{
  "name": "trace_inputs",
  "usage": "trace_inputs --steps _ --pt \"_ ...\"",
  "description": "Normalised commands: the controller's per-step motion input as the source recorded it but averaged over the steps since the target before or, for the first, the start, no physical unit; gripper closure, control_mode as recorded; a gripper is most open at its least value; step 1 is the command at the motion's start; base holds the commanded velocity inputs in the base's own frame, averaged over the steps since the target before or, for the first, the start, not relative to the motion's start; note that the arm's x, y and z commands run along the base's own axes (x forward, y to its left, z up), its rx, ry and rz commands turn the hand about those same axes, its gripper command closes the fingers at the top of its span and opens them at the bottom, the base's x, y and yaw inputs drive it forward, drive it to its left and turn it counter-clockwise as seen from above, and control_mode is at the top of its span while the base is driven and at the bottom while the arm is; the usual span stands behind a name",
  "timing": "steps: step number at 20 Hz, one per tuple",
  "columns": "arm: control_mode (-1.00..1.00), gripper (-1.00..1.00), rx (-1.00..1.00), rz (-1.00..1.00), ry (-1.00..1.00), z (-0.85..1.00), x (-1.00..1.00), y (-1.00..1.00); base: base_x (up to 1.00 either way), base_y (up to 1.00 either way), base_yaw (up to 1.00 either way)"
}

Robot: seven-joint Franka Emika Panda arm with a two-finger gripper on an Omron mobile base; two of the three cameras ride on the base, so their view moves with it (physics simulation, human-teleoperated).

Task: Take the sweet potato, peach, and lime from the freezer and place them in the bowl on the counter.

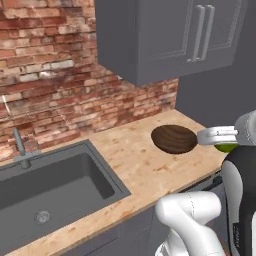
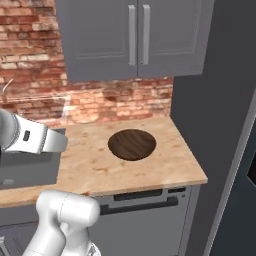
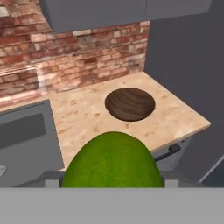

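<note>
you are holding the lime (image 3: 111, 159) in the gripper (image 3: 111, 181). the two fingers sit on each side of the green ball and press on it, so the gripper is closed around the lime. in the hand view the lime is right at the bottom, very close to the camera, big and round.

the thing that matters now is where the bowl (image 3: 130, 103) is from the lime. in the hand view the bowl lies straight ahead and a little to the right, farther out on the counter (image 3: 87, 118). nothing stands between the lime and the bowl. the bowl looks empty, so i think this is the first fruit to go in.

in the left base view the lime (image 1: 226, 147) peeks out green under the hand, just beside the near edge of the bowl (image 1: 174, 138). it is not over the middle of the bowl yet.

the bowl is round and wide, so it has no long side to line up with. there is only one arm, so that arm does the job.

i think you need to move the hand forward until the lime hangs over the middle of the bowl, then let go. if you let go too soon, the lime could roll off the counter.
</note>
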Motion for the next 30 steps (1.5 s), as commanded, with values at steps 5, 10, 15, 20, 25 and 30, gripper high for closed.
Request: trace_inputs --steps 5,10,15,20,25,30 --pt "1.0 1.0 0.0 0.0 0.0 0.0 0.0 0.0 0.46 -0.4 0.26" --pt "-1.0 1.0 0.01 0.07 0.08 -0.15 0.4 -0.17 0.0 0.0 0.0" --pt "-1.0 1.0 0.0 0.0 0.0 -0.38 0.51 -0.13 0.0 0.0 0.0" --pt "-1.0 1.0 0.0 0.0 0.0 -0.4 0.5 -0.25 0.0 0.0 0.0" --pt "-1.0 1.0 0.0 0.0 0.0 -0.39 0.38 -0.35 0.0 0.0 0.0" --pt "-1.0 1.0 0.0 0.0 0.01 -0.32 0.53 -0.3 0.0 0.0 0.0"
